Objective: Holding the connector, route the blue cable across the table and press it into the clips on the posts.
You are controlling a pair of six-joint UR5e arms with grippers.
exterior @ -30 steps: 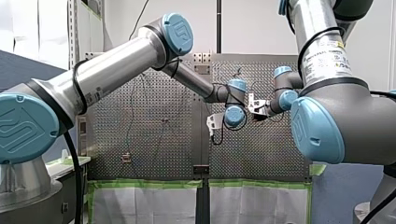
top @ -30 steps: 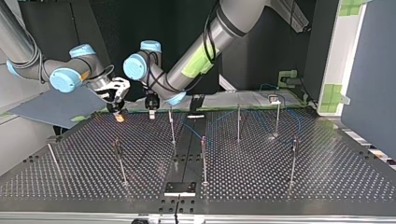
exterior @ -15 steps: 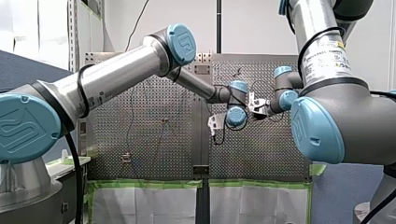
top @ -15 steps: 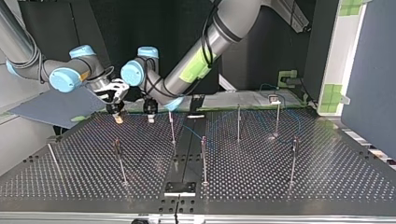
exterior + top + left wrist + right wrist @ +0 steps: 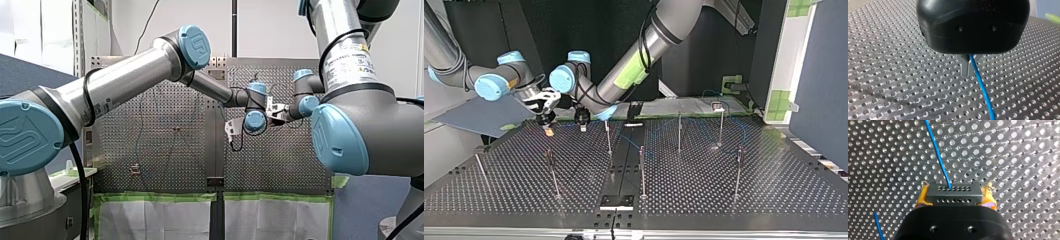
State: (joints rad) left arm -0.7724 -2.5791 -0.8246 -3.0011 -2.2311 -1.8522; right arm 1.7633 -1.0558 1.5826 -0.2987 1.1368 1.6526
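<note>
– Connector (image 5: 953,194), where?
– Pinched by my right tool (image 5: 954,193), yellow pads (image 5: 921,200) either side, upper left of top view (low over bench (image 5: 724,200)); blue cable (image 5: 938,155) leads ahead to my left tool (image 5: 967,67), clamped on it alongside.

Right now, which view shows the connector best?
Right wrist view: the connector sits centred, clamped between yellow pads, blue cable leaving its face. Top view shows a speck at my right tool. Front and left wrist views don't show it.

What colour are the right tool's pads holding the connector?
Yellow; the pads show best in the right wrist view.
</note>
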